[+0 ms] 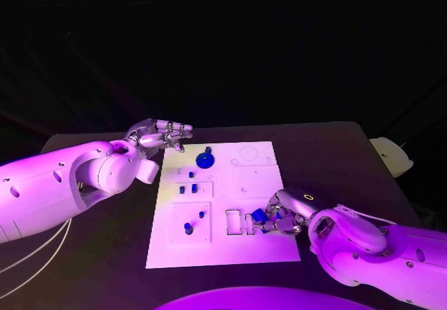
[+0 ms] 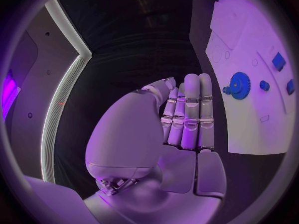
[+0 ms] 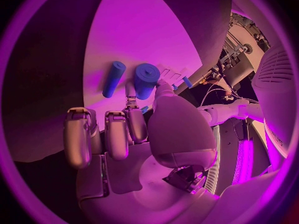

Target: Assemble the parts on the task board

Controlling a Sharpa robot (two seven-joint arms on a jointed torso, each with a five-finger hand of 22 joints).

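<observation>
On the bench, near the task board's (image 1: 223, 255) near right edge, the right hand (image 1: 280, 218) pinches a blue cylindrical part (image 3: 146, 79), apparently about to seat it; careful alignment comes next. Left hand (image 1: 163, 137) hovers empty, fingers together, far-left.

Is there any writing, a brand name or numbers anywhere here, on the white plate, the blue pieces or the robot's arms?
None can be read.
Task board: faint outlines and recesses, no legible lettering.
Blue gear and the other blue parts: no marks visible.
Right arm: a small ring-shaped mark near the wrist, a sign rather than text.
Left hand and right hand: no lettering visible.
</observation>
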